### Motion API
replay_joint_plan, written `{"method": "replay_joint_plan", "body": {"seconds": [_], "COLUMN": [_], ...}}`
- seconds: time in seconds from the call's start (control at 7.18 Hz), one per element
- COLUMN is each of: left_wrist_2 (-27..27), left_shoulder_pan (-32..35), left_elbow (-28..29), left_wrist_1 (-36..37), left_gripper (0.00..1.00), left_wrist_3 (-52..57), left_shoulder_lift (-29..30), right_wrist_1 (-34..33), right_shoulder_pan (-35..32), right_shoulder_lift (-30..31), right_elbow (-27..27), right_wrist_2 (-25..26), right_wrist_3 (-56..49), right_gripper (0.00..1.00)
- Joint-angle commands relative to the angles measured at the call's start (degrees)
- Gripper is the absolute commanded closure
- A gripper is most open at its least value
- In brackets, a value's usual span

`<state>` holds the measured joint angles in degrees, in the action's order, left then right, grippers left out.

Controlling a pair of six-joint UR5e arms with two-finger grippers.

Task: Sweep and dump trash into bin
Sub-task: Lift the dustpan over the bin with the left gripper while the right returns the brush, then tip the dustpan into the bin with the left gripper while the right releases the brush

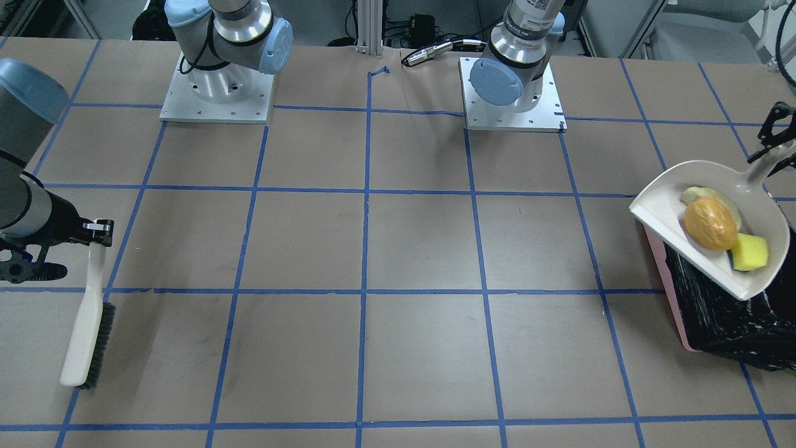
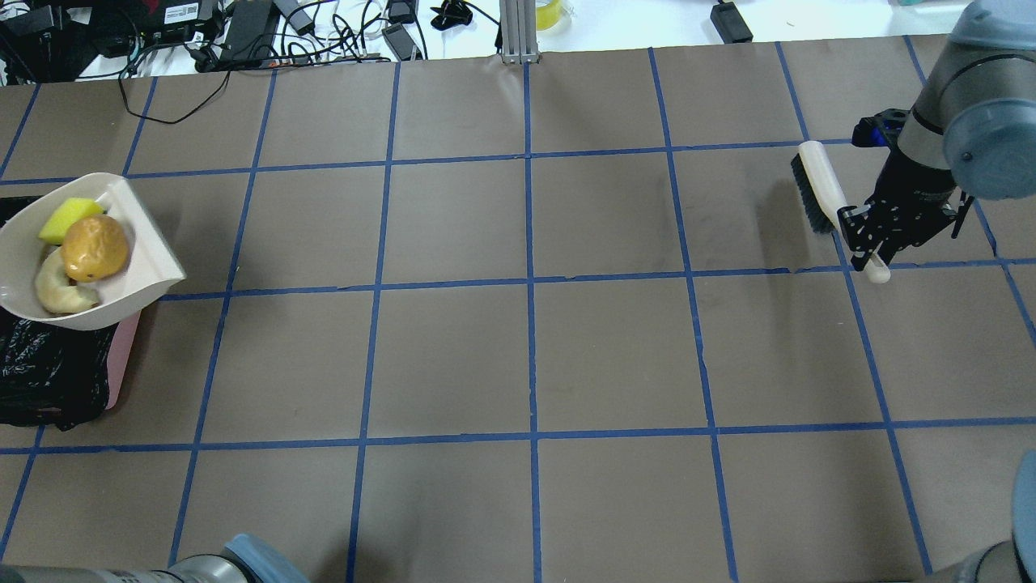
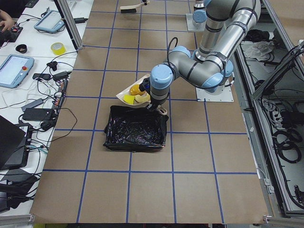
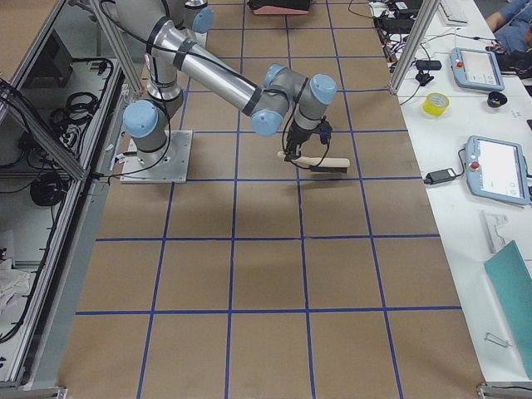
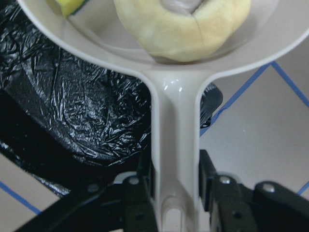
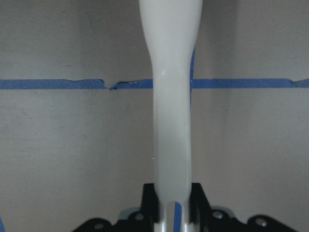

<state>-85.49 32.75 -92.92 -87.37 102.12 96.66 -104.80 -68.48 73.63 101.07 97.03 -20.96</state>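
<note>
Holding the beige dustpan [image 1: 668, 193] up at my left side, I'm clamping my left end effector [image 5: 176, 188] tight on its handle [image 5: 176, 145], one finger pressing on each side. The pan is hanging over one end of the pink bin [image 2: 123, 348], and the bin's crinkled black bag [image 2: 48, 372] is showing glossy underneath it in my left wrist view. All three pieces of trash are sitting inside the pan. The orange-brown potato-shaped lump [image 1: 710, 223] is resting in the middle, touching the other two. The pale cream crescent [image 2: 57, 287] is curling against the pan's rounded back wall on the handle side, and the yellow-green wedge [image 1: 749, 252] is lying on the lump's other side, close to the rim. The pan's flat open lip is pointing toward the middle of the counter [image 1: 398, 249].

Over on my right, well apart from the bin, my right end effector [image 6: 173, 198] is gripping the white handle of the brush [image 1: 87, 330], closed snug around it near its end. The brush is stretching away from my fingers, with its dark bristles [image 1: 102, 348] running along one side. It is casting a shadow on the brown counter, between the blue tape lines [image 1: 367, 249].
</note>
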Motion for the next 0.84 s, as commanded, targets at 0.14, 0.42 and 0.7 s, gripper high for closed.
{"method": "replay_joint_plan", "body": {"seconds": [0.14, 0.42, 0.7], "left_wrist_2": [-2.49, -9.23, -21.83], "left_shoulder_pan": [-10.22, -9.99, -2.31], "left_elbow": [6.15, 10.2, 11.35], "left_wrist_1": [-0.17, 0.01, 0.44], "left_gripper": [1.0, 1.0, 1.0], "left_wrist_3": [0.36, -1.57, -0.53], "left_shoulder_lift": [4.31, 6.17, 5.91], "right_wrist_1": [-1.81, -2.68, -3.65], "right_shoulder_pan": [0.54, 0.54, 0.54], "right_shoulder_lift": [-1.83, -2.0, -2.18], "right_elbow": [0.09, -0.08, -0.08], "right_wrist_2": [0.53, 0.18, 0.18], "right_wrist_3": [-0.22, -0.39, -0.48], "right_gripper": [1.0, 0.4, 0.0]}}
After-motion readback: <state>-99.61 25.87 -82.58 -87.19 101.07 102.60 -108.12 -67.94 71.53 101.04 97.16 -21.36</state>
